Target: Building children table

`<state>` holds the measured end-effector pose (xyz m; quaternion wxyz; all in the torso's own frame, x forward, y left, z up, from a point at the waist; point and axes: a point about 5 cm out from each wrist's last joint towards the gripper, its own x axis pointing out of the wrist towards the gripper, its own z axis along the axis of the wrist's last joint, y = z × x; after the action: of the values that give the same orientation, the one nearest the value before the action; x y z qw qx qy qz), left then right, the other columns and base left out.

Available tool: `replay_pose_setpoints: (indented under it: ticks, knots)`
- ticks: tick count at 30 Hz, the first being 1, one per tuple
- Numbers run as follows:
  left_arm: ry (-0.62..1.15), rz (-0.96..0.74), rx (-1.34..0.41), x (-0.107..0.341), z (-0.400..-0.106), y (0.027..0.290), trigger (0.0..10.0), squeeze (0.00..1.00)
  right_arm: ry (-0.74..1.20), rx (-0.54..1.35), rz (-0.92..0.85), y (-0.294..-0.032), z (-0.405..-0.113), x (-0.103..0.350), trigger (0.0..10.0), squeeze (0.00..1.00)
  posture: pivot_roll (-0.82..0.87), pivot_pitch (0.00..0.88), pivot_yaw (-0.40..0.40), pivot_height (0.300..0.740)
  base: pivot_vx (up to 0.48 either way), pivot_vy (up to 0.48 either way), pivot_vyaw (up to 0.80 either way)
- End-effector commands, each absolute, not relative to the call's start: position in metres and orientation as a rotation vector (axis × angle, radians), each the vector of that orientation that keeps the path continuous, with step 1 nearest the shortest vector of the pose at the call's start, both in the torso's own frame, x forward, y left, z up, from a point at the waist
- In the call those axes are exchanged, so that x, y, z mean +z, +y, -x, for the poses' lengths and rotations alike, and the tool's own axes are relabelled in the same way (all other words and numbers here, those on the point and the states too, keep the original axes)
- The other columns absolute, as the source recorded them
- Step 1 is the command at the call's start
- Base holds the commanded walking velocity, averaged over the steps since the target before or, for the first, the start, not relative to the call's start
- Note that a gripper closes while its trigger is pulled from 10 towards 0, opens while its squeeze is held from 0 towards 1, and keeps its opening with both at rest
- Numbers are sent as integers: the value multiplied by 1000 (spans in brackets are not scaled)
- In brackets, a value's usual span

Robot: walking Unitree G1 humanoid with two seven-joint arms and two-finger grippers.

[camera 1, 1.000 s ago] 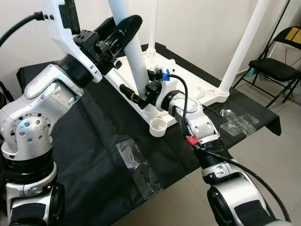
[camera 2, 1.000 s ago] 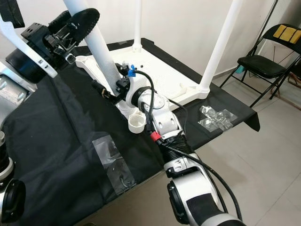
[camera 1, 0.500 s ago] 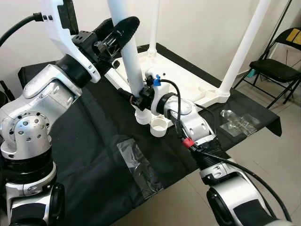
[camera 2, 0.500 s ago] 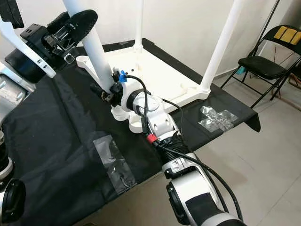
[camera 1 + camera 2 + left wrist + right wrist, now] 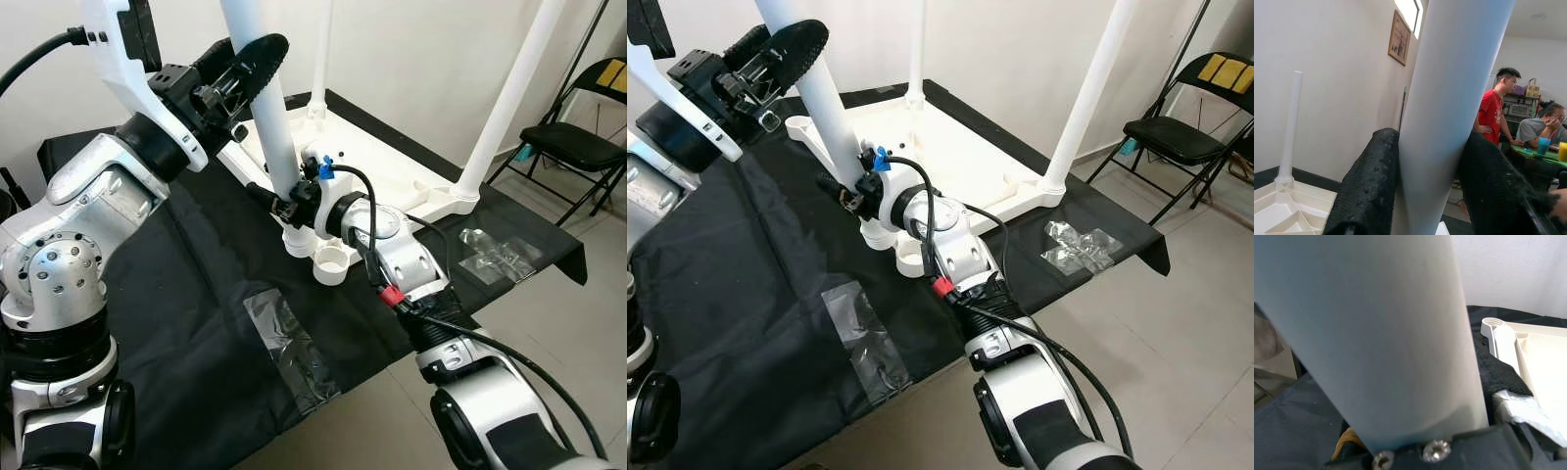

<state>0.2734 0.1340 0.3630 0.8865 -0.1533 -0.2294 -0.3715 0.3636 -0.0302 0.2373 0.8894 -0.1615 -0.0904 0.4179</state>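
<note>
White table leg (image 5: 263,103) held near-upright, tilted slightly, over black cloth (image 5: 186,323) on work surface. Left gripper (image 5: 238,76) clamped on leg's upper part, at approx 11 o'clock from scene centre; in left wrist view both black fingers (image 5: 1367,186) pressed against leg's sides, pinching it. Right gripper (image 5: 284,204) closed around leg low down, just above its threaded end (image 5: 297,242); in right wrist view leg (image 5: 1386,333) sat tight against gripper body w/ black pad hugging it. Leg's bottom end resting on or just over cloth, cannot tell which, just beside empty round socket (image 5: 331,264) at near corner of upturned white tabletop (image 5: 377,162), at approx 9 o'clock from that socket. Not seated in socket yet.

Tabletop lay underside-up on cloth, toward 1 o'clock of centre. Two other white legs already standing in it: one (image 5: 509,98) at right corner, 2 o'clock, one (image 5: 318,59) at far corner, 12 o'clock.

Clear plastic bag (image 5: 289,343) flat on cloth at 6 o'clock; second clear bag w/ small parts (image 5: 500,255) at 3 o'clock near cloth's edge. Black folding chair (image 5: 578,137) at far right on tiled floor. In left wrist view, two people (image 5: 1496,115) seen at a table in background, framed picture (image 5: 1399,38) on wall.
</note>
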Motion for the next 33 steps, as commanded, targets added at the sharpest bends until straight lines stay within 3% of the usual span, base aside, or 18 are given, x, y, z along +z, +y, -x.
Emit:
replay_pose_setpoints:
  ticks: [1, 5, 7, 10, 12, 16, 19, 20, 22, 25, 26, 27, 28, 29, 30, 31, 32, 33]
  knots:
    - [-503, 346, -1037, 369, -258, 105, 10000, 1000, -200, 915, 396, -9, -357, 236, 0, 0, 21, 3, -46, 740, 0, 0, 0]
    - [-521, 362, -1018, 372, -259, 110, 10000, 1000, -213, 893, 376, -12, -359, 237, 0, 0, 21, 3, -46, 740, 0, 0, 0]
    - [-578, 395, -952, 383, -260, 135, 10000, 1000, -244, 832, 318, -25, -364, 242, 0, 0, 23, 4, -46, 740, 0, 0, 0]
    - [-598, 404, -932, 387, -259, 144, 10000, 1000, -254, 812, 303, -30, -366, 243, 0, 0, 23, 4, -46, 740, 0, 0, 0]
    - [-656, 432, -854, 395, -256, 172, 10000, 1000, -254, 746, 275, -52, -372, 243, 0, 0, 23, 12, -42, 740, 0, 0, 0]
    - [-685, 445, -817, 398, -253, 185, 10000, 1000, -250, 713, 264, -63, -374, 243, 0, 0, 19, 13, -42, 740, 0, 0, 0]
    - [-793, 499, -655, 407, -238, 242, 10000, 1000, -248, 548, 237, -105, -383, 244, 0, 0, 14, 16, -44, 740, 0, 0, 0]
    - [-793, 499, -655, 407, -238, 242, 10000, 1000, -248, 548, 237, -105, -383, 244, 0, 0, 14, 16, -44, 740, 0, 0, 0]
    - [-836, 557, -539, 404, -234, 272, 10000, 1000, -266, 465, 186, -120, -386, 247, 0, 0, 13, 18, -42, 740, 0, 0, 0]
    - [-837, 588, -471, 399, -235, 285, 10000, 1000, -275, 447, 159, -124, -386, 249, 0, 0, 13, 17, -42, 740, 0, 0, 0]
    - [-750, 578, -354, 375, -244, 295, 10000, 1000, -304, 437, 95, -126, -384, 254, 10000, 0, 13, 18, -41, 740, 0, 0, 0]
    - [-611, 560, -258, 340, -256, 295, 10000, 0, -326, 464, 37, -122, -381, 259, 10000, 0, 5, 19, -40, 740, 0, 0, 0]
    - [-611, 560, -258, 340, -256, 295, 10000, 0, -326, 464, 37, -122, -381, 259, 10000, 0, 5, 19, -40, 740, 0, 0, 0]
    - [-486, 537, -201, 307, -263, 289, 10000, 0, -345, 512, 4, -117, -376, 262, 10000, 0, 5, 19, -40, 740, 0, 0, 0]
    - [-486, 537, -201, 307, -263, 289, 10000, 0, -345, 512, 4, -117, -376, 262, 10000, 0, 5, 19, -40, 740, 0, 0, 0]
    - [-348, 526, -173, 270, -268, 272, 10000, 0, -380, 601, -51, -110, -368, 267, 10000, 0, -2, 23, -40, 740, 0, 0, 0]
    - [-348, 526, -173, 270, -268, 272, 10000, 0, -380, 601, -51, -110, -368, 267, 10000, 0, -2, 23, -40, 740, 0, 0, 0]
    - [-106, 494, -228, 205, -266, 217, 10000, 0, -407, 806, -80, -98, -349, 272, 10000, 0, -11, 48, -41, 740, 0, 0, 694]
